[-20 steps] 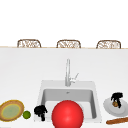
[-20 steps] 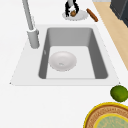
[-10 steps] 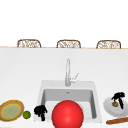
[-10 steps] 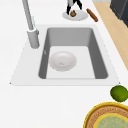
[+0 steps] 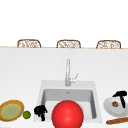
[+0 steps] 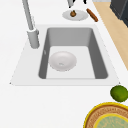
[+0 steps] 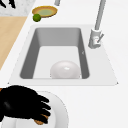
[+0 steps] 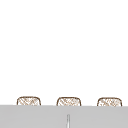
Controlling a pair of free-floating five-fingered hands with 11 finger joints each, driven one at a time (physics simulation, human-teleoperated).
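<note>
Front, side and upper views of a smooth white bench (image 5: 22,75) with a grey rectangular sink (image 6: 72,35) set into it. The right hand (image 5: 120,96), matte black, hangs over a round white glossy plate (image 5: 108,108) at the bench's right end; in the right side view its fingers (image 7: 41,107) curl downward over a small brown rounded nut-like item (image 5: 115,103) lying near the plate's middle, hovering clear above it. The item is not pinched. The item is roughly round, with no clear long axis.

Just beside the plate, toward the front edge, lies a brown wooden rolling-pin-like stick (image 5: 117,121); its long axis runs along the bench's front edge, slightly tilted, rising to the right in the front view.

The left hand (image 5: 40,111) hovers at the sink's front left corner, fingers curled, holding nothing. Near it sit a small green lime (image 5: 26,114) and, just beyond, a shallow woven round basket-plate with a yellow rim and greenish centre (image 5: 11,110).

Inside the sink rests a white glossy inverted bowl (image 6: 62,60), dome-shaped. A large red smooth sphere (image 5: 67,114) appears at the sink's front in the front view. A tall grey metal faucet (image 5: 68,72) stands upright behind the basin. Three woven wicker chair backs (image 5: 68,44) line the far edge.
</note>
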